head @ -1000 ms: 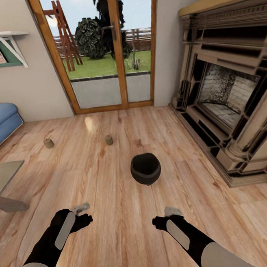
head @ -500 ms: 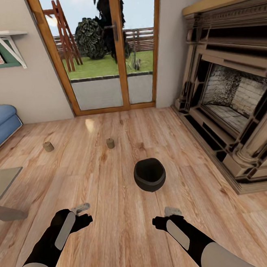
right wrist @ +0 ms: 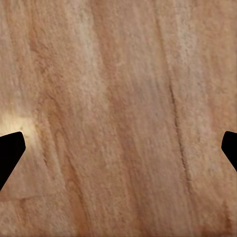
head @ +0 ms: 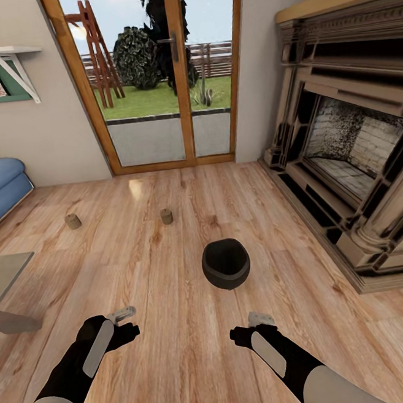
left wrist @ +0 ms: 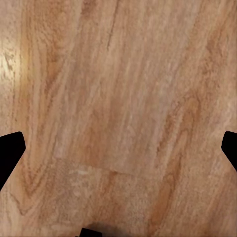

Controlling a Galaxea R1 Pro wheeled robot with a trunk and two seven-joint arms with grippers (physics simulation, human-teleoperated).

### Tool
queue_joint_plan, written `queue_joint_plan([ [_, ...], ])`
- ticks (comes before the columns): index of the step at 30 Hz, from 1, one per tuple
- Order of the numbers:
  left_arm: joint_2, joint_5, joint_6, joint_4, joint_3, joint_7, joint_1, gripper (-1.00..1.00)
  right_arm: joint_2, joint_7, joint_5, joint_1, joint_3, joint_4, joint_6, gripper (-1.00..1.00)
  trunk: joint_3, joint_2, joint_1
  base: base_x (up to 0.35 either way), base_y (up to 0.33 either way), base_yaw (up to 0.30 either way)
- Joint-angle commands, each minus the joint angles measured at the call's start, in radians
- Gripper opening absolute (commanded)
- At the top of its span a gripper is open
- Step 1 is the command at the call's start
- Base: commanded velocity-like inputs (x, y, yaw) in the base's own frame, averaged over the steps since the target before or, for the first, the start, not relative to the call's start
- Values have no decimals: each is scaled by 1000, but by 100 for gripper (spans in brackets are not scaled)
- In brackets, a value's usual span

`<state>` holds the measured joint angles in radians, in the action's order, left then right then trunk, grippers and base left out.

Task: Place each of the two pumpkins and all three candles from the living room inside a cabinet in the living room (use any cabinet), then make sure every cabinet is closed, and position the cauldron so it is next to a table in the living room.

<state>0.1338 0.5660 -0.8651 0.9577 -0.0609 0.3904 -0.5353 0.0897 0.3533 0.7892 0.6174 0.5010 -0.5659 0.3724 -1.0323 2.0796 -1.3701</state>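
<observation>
Wood floor, glass garden doors, brick fireplace on the right

Both arms reach forward and low, black forearms angled inward toward each other. The left gripper and the right gripper point down; in each wrist view the dark fingertips sit far apart, apparently spread wide and holding nothing.

left arm: black forearm shell, long grey oval panel on top, pale grey upper sleeve
right arm: same black shell, grey panel, pale grey sleeve
left gripper: light grey fingers
right gripper: light grey fingers
fingertips: black, wedge-shaped
</observation>
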Motion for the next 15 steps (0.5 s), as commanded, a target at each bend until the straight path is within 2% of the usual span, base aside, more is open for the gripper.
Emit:
queue_joint_plan([
  [1,1,11,-2,1,-4,10,0,100,-1,9,9,1,5,-2,2,100,-1,0,0,0,0,0],
  [6,1,9,-2,1,-4,10,0,100,-1,8,10,1,5,-2,1,100,-1,0,0,0,0,-80],
  [15,1,9,-2,1,-4,10,-1,100,-1,7,10,1,5,-2,1,100,-1,0,0,0,0,-249],
])
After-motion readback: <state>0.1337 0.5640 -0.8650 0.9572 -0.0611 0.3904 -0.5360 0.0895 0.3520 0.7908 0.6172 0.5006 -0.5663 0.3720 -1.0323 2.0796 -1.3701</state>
